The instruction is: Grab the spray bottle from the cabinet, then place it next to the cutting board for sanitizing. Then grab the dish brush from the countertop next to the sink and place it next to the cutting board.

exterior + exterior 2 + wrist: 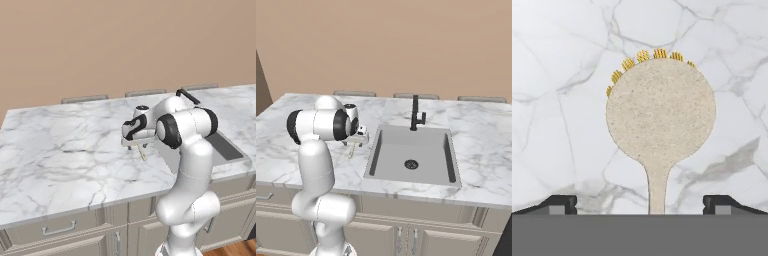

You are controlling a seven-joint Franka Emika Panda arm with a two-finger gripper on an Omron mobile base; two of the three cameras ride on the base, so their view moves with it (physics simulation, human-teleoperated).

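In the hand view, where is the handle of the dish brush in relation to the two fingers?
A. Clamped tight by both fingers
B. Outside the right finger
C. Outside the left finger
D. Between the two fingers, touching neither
D: the dish brush lies flat on the countertop, its handle running down midway between the wide-open fingers, with clear marble on both sides.

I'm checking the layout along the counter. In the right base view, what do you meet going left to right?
White robot arm with its open gripper → small beige dish brush on the white marble countertop → recessed grey sink with black faucet.
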